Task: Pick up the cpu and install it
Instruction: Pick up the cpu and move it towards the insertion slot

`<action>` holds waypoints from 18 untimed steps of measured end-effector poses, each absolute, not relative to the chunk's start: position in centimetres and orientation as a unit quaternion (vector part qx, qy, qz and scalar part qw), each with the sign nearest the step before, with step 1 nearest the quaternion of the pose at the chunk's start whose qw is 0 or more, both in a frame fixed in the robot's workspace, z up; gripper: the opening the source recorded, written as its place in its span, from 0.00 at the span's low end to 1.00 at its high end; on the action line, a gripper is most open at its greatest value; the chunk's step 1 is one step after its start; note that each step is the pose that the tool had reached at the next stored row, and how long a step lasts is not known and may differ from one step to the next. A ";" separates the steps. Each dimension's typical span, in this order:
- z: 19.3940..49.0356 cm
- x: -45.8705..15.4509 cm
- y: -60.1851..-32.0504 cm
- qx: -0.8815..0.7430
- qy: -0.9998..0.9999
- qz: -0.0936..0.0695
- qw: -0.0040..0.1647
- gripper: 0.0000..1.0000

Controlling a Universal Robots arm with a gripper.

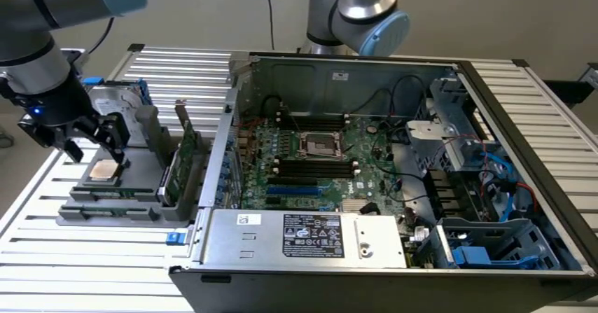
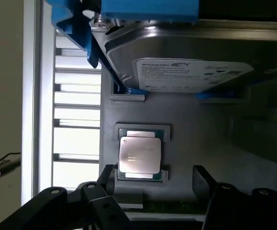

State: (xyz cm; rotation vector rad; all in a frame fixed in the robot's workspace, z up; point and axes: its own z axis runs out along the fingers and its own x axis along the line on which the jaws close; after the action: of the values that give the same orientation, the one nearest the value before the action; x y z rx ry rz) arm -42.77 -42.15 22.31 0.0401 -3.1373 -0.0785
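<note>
Gripper [image 2: 153,177] wide open, empty, above cpu [image 2: 139,155]

You are looking at the cpu [image 1: 105,171] [image 2: 139,155]: a small, flat, square chip, its silvery-grey metal top plate catching the light, a thin pale rim showing around it. It is lying flat, plate facing up, sitting in a shallow square pocket of the grey holder [image 1: 98,215]. The pocket's low walls are framing it, with its edges running square to them. It is resting toward the holder's edge on the exterior view's left.
</note>
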 end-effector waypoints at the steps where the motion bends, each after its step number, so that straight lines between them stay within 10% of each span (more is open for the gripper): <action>1: 22.1 -42.8 -42.1 0.012 -1.000 -0.025 0.002 0.75; 18: 20.1 -43.4 -41.8 -0.006 -1.000 -0.025 0.010 0.75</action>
State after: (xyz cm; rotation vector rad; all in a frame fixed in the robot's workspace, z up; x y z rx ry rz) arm -43.44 -41.78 20.13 -0.0190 -3.1208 -0.0786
